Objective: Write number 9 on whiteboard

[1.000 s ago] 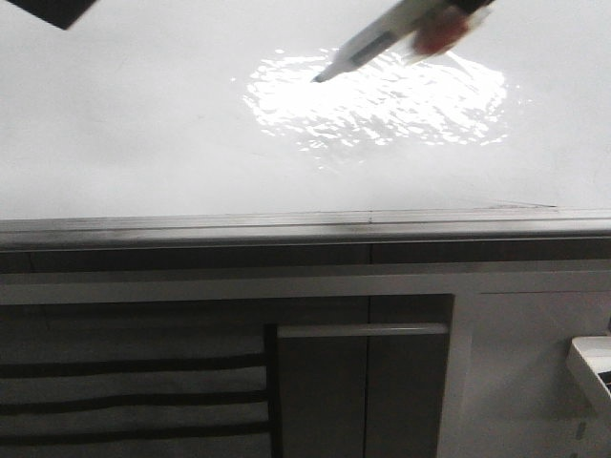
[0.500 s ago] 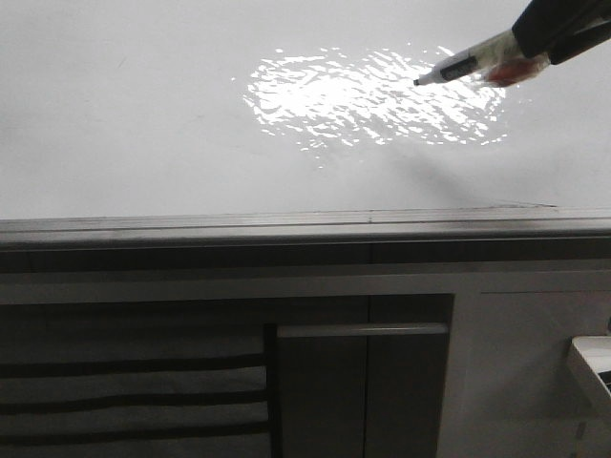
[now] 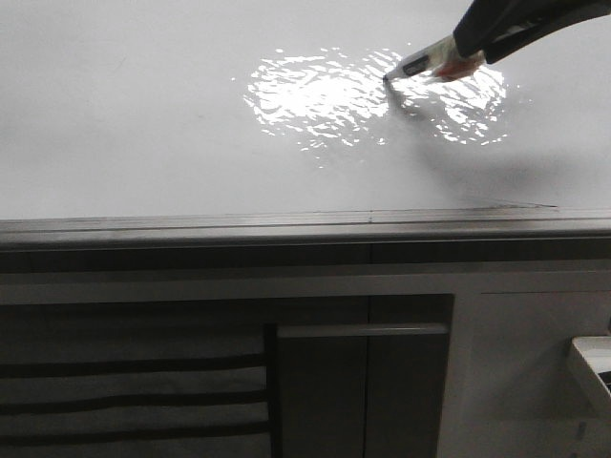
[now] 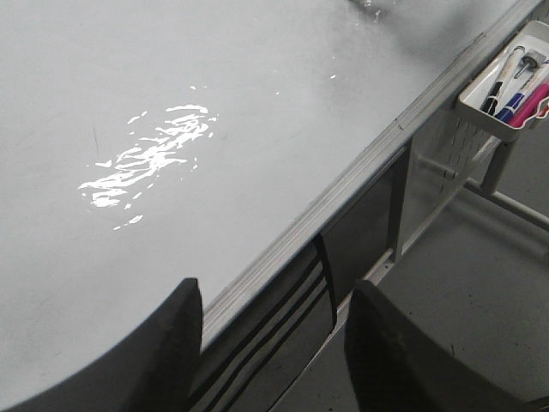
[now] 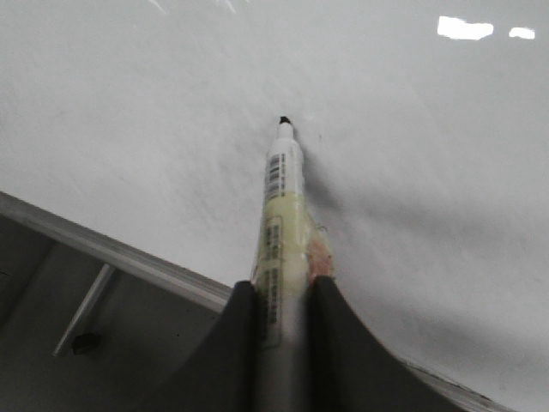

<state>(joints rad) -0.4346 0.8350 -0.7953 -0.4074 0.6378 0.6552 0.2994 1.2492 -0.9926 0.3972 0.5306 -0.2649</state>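
Note:
The whiteboard [image 3: 143, 124] is a flat pale grey-white board with a bright rippled glare patch and a metal edge strip. No number 9 shows on it. My right gripper [image 3: 477, 43] is shut on a white marker [image 3: 430, 65]. The marker's black tip rests at the right side of the glare, and its shadow meets the tip. In the right wrist view the marker [image 5: 283, 215] sticks out between the shut fingers [image 5: 233, 343], tip against the board [image 5: 412, 129]. My left gripper [image 4: 274, 343] is open and empty over the board's edge [image 4: 343, 184]. It is out of the front view.
A grey cabinet with a bar handle [image 3: 363, 330] stands below the board edge. A small white tray [image 4: 506, 90] holding several markers hangs off the board's side; its corner shows in the front view [image 3: 592, 367].
The right gripper has lowered the marker and moved its tip back left to the board surface. The left gripper's dark corner, at top left a second ago, has left the front view.

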